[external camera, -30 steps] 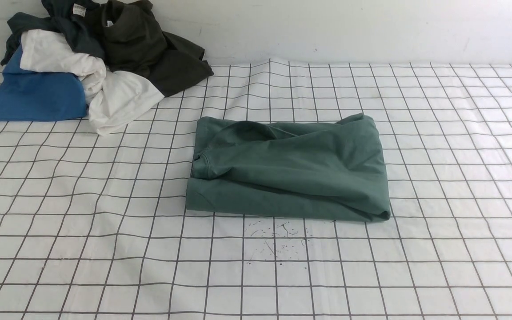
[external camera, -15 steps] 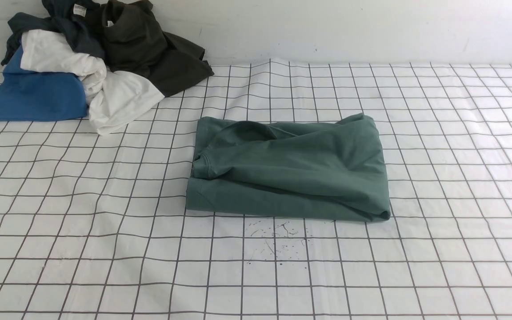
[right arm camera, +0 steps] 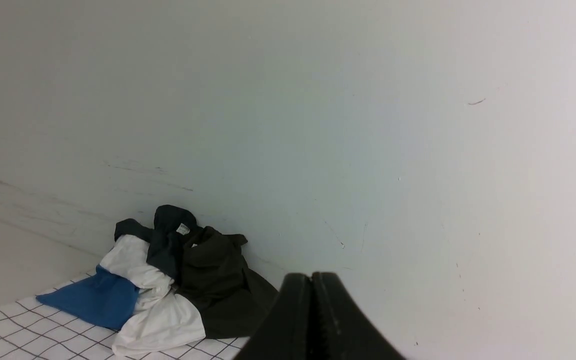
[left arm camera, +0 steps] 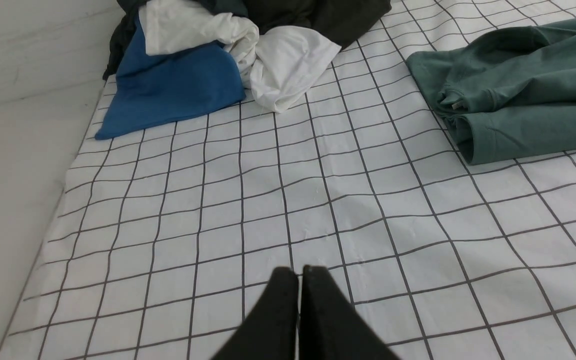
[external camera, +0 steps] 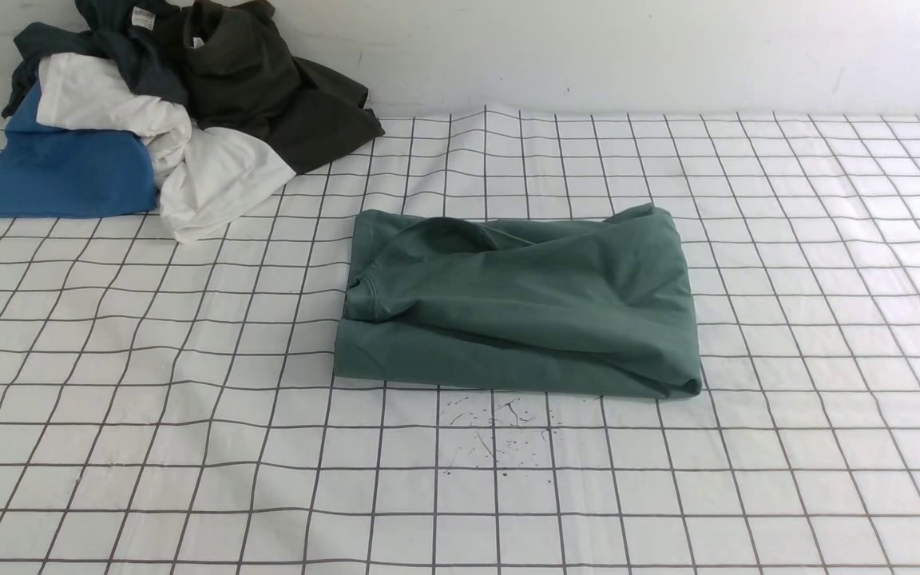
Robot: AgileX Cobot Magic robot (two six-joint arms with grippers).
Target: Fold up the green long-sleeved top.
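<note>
- The green top [external camera: 520,307] lies folded into a rough rectangle near the middle of the worktop [external camera: 787,447]; its outline, creases and place on the grid match the earlier front views, so nothing about it has shifted.
- In the left wrist view the top [left arm camera: 518,105] shows one ribbed cuff tucked at its folded edge.
- The clothes pile [external camera: 156,104] at the far left corner, against the wall [external camera: 628,48], is likewise unchanged: blue, white, dark teal and olive-black pieces heaped together.
- Small dark specks [external camera: 500,435] mark the cloth just in front of the top, the same as before.
- The left end effector [left arm camera: 300,272] hangs over bare grid, well apart from the top, its fingers pressed together on nothing.
- The right end effector [right arm camera: 312,276] points toward the wall and the pile [right arm camera: 168,280], fingers also pressed together and empty.
- Neither arm shows in the front view, as in the earlier frames.
</note>
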